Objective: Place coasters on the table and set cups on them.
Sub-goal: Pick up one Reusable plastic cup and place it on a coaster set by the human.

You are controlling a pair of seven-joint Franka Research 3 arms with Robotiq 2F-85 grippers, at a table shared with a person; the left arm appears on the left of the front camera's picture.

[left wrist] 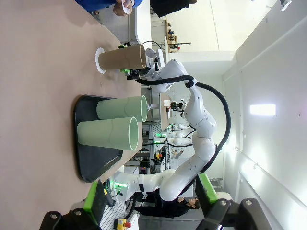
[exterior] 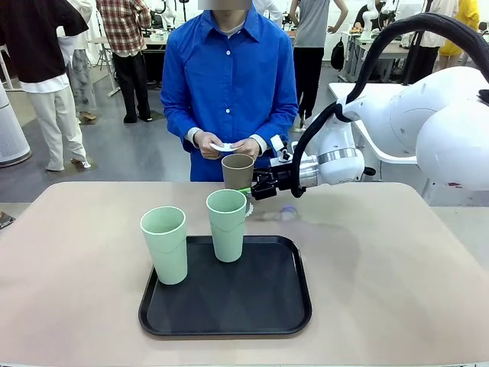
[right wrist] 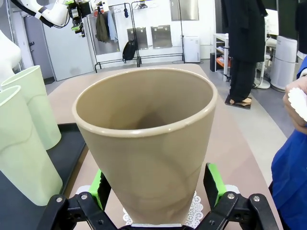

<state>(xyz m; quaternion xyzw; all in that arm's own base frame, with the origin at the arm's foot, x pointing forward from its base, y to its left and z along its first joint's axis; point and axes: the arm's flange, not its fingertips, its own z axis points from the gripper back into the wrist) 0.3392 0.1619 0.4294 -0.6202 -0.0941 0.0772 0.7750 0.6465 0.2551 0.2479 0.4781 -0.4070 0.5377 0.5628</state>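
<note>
The right tool stands released, its green pads just beside the brown cup. The cup sits upright on a coaster on the tabletop. If the tool backs off crooked, I reckon a pad could clip the tall cup and tip it, or drag it off the lace. The right wrist view shows the slim gap at the pads. The front view shows two mint cups on the black tray. The left tool hangs spread and empty.
</note>
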